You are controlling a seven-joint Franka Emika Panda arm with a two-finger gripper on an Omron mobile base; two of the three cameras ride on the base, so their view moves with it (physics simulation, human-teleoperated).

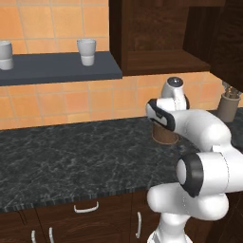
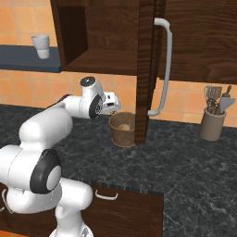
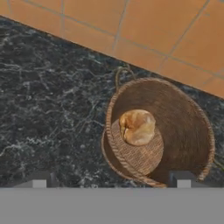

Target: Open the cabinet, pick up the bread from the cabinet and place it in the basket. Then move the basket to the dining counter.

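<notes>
Golden-brown bread (image 3: 137,127); brown woven basket (image 3: 183,127).

The left base view looks forward and down from behind the arm, which rises in the lower right of the frame, onto the black desk (image 1: 71,156) and tiled wall; the right base view faces the same way from the other side, arm at lower left; both share the basket (image 2: 123,130) near mid-frame and the cabinet (image 2: 148,69) above; the hand view looks steeply down, close over the basket.
</notes>
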